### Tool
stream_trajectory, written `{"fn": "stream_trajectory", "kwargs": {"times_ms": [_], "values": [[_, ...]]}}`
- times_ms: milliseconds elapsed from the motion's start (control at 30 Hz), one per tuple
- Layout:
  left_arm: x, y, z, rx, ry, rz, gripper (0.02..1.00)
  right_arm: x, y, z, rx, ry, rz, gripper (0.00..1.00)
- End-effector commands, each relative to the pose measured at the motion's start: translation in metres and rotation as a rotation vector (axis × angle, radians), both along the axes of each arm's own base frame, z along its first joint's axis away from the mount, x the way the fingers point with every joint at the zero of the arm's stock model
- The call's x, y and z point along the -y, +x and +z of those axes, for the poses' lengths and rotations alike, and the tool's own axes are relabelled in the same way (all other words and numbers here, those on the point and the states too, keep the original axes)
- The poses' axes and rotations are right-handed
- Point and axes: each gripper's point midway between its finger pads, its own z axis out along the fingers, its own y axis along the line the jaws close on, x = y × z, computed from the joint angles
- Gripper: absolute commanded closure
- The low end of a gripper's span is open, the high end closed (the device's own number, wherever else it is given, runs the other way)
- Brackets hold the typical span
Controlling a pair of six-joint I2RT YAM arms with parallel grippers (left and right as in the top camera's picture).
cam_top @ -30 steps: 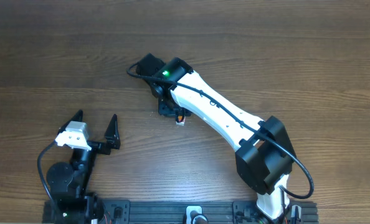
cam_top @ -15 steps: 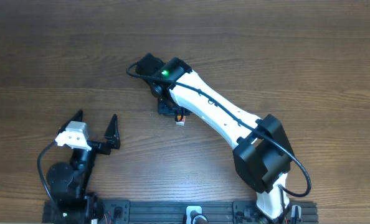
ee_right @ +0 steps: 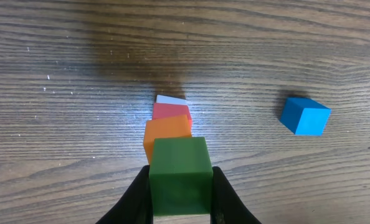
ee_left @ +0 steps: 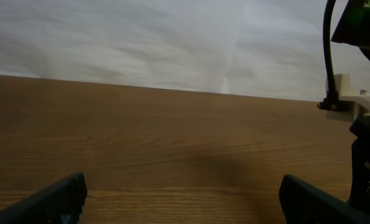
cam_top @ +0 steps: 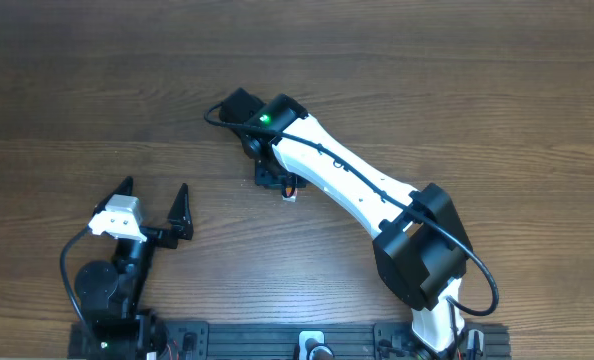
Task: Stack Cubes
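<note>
From where I stand, the right end effector (ee_right: 180, 186) is clamped on a small solid green cube (ee_right: 179, 160), its two black fingers (ee_right: 137, 200) pressed against opposite faces. That cube sits right over the top of a short stack (ee_right: 169, 121) on the brown wood-grain table (ee_right: 60, 74). The stack is a white cube (ee_right: 169, 99) at the bottom, a red cube (ee_right: 170, 111) on it and an orange cube (ee_right: 167, 133) on top. The green cube lines up closely with the orange one, though I cannot tell whether the two touch. From above, the white right arm (cam_top: 347, 180) angles across the middle of the table, and only a sliver of the stack (cam_top: 290, 192) peeks out beside its end effector (cam_top: 274, 177).

A small blue cube (ee_right: 305, 116) lies alone on the wood, well apart from the stack and turned slightly askew.

The left end effector (cam_top: 155, 192) is well away from the stack, near its own arm's base. Its fingers (ee_left: 54, 200) are spread wide apart with nothing between them but bare table.
</note>
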Motion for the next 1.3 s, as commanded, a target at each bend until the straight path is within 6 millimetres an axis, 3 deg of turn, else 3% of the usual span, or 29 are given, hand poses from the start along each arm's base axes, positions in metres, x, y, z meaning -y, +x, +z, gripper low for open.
{"fn": "stream_trajectory", "kwargs": {"times_ms": [33,600,1000,1133,1233,1300], "values": [[0.0011,-0.0003,-0.0007,0.006,0.015,-0.009,0.018,0.0050,0.0027,-0.0060,-0.004,-0.016,-0.016,0.989],[0.0011,-0.0003,-0.0008,0.006,0.015,-0.009,0.018,0.0012,0.0027,-0.0064,-0.007,0.004,-0.016,0.728],[0.0011,-0.0003,-0.0008,0.006,0.014,-0.009,0.018,0.0008,0.0024,-0.0064,-0.009,0.006,-0.016,0.706],[0.0011,-0.0003,-0.0007,0.006,0.015,-0.009,0.018,0.0008,0.0022,-0.0065,-0.010,0.006,-0.016,0.641],[0.0011,-0.0003,-0.0008,0.006,0.014,-0.009,0.018,-0.0004,0.0018,-0.0064,-0.015,0.016,-0.017,0.389],[0.0011,-0.0003,-0.0007,0.006,0.014,-0.009,0.018,-0.0005,0.0022,-0.0034,-0.014,0.027,-0.021,0.029]]}}
